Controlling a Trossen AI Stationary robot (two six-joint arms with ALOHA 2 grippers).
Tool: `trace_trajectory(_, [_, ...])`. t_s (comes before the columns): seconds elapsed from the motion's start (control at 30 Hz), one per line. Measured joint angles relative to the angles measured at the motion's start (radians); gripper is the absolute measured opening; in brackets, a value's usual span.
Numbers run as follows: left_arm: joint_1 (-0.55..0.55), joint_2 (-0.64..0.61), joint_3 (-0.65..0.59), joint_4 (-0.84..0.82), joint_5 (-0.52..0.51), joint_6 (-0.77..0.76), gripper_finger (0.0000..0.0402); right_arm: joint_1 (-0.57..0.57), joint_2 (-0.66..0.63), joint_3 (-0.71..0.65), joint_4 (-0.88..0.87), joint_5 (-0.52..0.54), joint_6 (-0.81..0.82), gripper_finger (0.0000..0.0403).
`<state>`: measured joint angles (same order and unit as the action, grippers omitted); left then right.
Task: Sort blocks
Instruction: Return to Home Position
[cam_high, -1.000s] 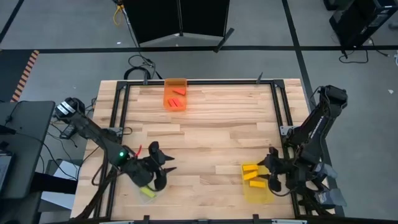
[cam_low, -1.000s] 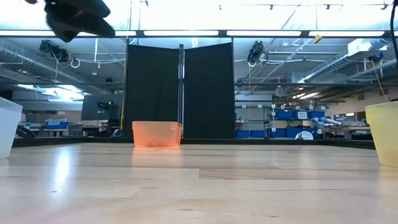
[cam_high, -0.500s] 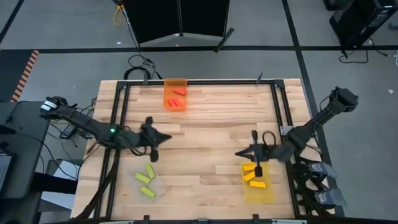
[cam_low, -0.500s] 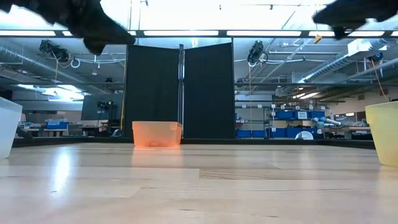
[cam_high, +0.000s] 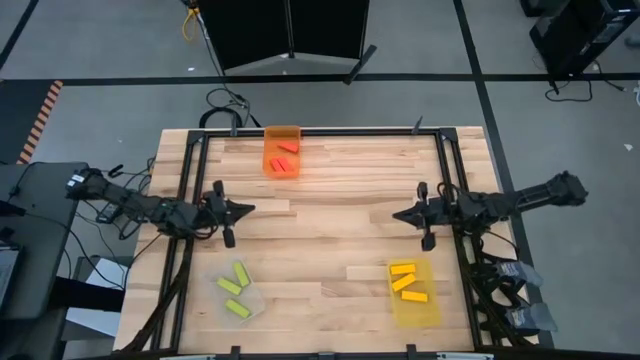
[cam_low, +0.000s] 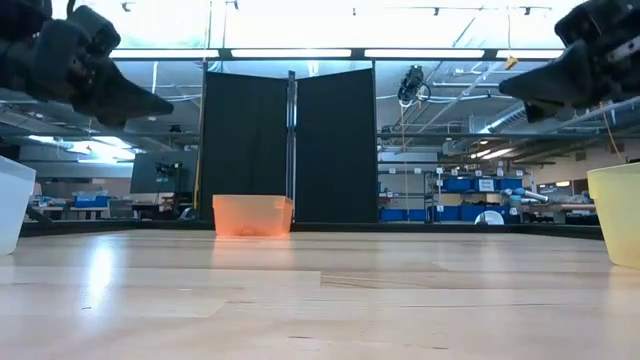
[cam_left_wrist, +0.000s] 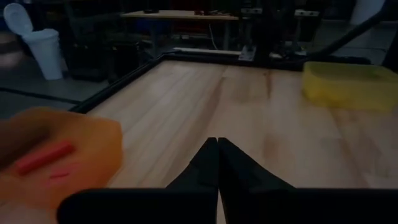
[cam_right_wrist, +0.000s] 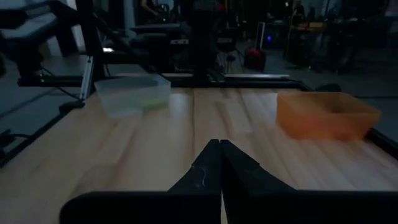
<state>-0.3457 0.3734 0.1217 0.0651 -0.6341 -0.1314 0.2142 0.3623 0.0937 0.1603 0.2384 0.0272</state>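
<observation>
The blocks lie sorted in three bins. Red blocks (cam_high: 285, 158) are in the orange bin (cam_high: 282, 134) at the far edge. Lime green blocks (cam_high: 234, 287) lie in the clear bin (cam_high: 252, 301) near the front left. Yellow blocks (cam_high: 406, 282) lie in the yellow bin (cam_high: 415, 312) at the front right. My left gripper (cam_high: 246, 209) is shut and empty, held level above the table's left side. My right gripper (cam_high: 398, 215) is shut and empty too, level above the right side. Both point toward the table's middle.
Bare wooden tabletop (cam_high: 330, 240) lies between the two grippers. A black metal frame (cam_high: 195, 170) runs along the table's edges. A dark folding screen (cam_low: 290, 140) stands beyond the far edge.
Both grippers have shut and moved away from their front bins, the left from the clear bin and the right from the yellow bin. Each arm has drawn back toward its own side and toward the far edge, and now lies level pointing inward.
</observation>
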Motion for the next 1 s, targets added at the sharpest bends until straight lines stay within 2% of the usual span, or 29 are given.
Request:
trace_trajectory(0.2, [0.039,-0.101,-0.044,-0.061,0.029,-0.002,0.0003,-0.082,-0.185,-0.050,-0.153,-0.102,0.008,0.0004])
trace_trajectory(0.43, [0.077,-0.249,-0.075,-0.115,0.088,0.035,0.0002,-0.152,-0.303,-0.055,-0.229,-0.220,-0.032,0.0004])
trace_trajectory(0.57, [0.107,-0.329,-0.072,-0.130,0.173,0.076,0.0002,-0.194,-0.329,-0.055,-0.232,-0.242,-0.047,0.0004])
trace_trajectory(0.73, [0.146,-0.371,-0.073,-0.136,0.347,0.079,0.0002,-0.214,-0.328,-0.055,-0.226,-0.312,-0.046,0.0004])
trace_trajectory(0.87, [0.170,-0.369,-0.077,-0.133,0.406,0.079,0.0002,-0.214,-0.325,-0.055,-0.223,-0.322,-0.031,0.0005])
trace_trajectory(1.0, [0.184,-0.369,-0.114,-0.033,0.475,0.098,0.0004,-0.215,-0.316,-0.055,-0.224,-0.321,-0.035,0.0009])
